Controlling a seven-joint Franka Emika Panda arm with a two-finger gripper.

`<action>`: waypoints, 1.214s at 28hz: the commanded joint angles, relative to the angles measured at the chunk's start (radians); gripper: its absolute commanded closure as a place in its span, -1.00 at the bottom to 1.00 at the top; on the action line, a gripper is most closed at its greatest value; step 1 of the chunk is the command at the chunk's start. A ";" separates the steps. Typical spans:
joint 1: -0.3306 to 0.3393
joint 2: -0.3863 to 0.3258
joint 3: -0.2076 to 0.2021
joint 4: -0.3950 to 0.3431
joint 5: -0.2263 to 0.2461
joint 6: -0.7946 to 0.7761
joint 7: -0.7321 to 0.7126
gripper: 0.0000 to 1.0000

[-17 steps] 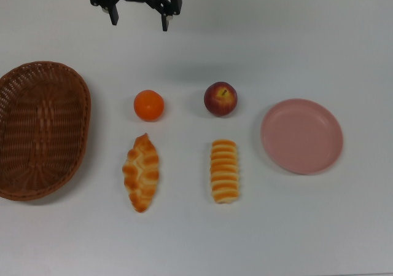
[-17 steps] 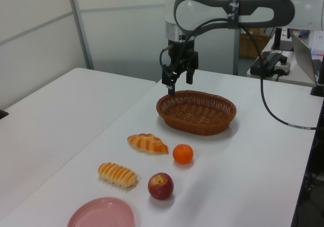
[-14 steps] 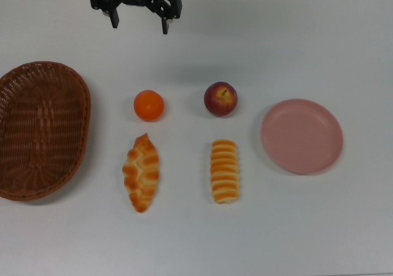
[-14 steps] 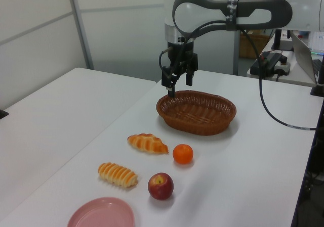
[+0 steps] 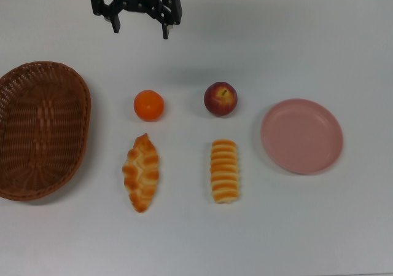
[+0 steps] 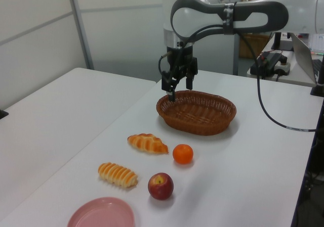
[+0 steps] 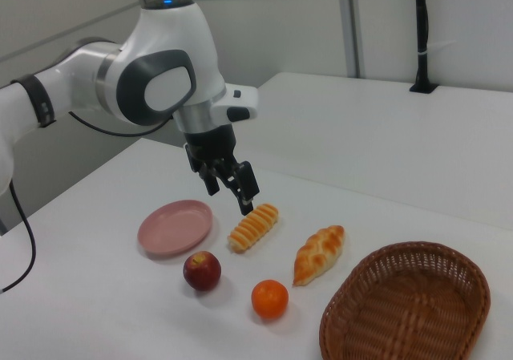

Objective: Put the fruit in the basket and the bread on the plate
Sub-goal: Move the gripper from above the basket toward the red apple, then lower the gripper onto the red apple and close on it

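The orange (image 5: 148,104) and the apple (image 5: 220,99) sit side by side on the white table (image 5: 276,227), a gap between them, the orange on the top view's left. Just below them in the top view lie the two breads: the braided pastry (image 5: 141,172) under the orange and the ridged roll (image 5: 225,170) under the apple, neither touching the fruit. The wicker basket (image 5: 40,128) stands at the top view's left edge, well apart from the orange, with nothing in it. The pink plate (image 5: 301,136) lies on the top view's right, near the apple and the roll, and is bare. The gripper (image 5: 140,28) hangs in the air at the top edge of the top view, above the far side of the table, its fingers spread apart and holding nothing.
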State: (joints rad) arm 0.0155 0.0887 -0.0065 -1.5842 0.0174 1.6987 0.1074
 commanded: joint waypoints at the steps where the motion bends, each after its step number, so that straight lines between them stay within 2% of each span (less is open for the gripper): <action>1: 0.014 0.029 0.005 -0.003 -0.011 -0.010 0.017 -1.00; 8: 0.093 0.092 0.005 -0.017 -0.031 0.033 0.014 -1.00; 16: 0.161 0.101 0.005 -0.141 -0.034 0.166 0.015 -1.00; 20: 0.199 0.141 0.005 -0.183 -0.034 0.258 0.024 -1.00; 24: 0.230 0.189 0.003 -0.180 -0.039 0.266 0.038 -1.00; 29: 0.259 0.235 0.005 -0.180 -0.088 0.289 0.075 -1.00; 34: 0.262 0.266 0.005 -0.183 -0.100 0.338 0.101 -1.00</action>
State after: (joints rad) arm 0.2676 0.3417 0.0045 -1.7557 -0.0596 1.9920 0.1752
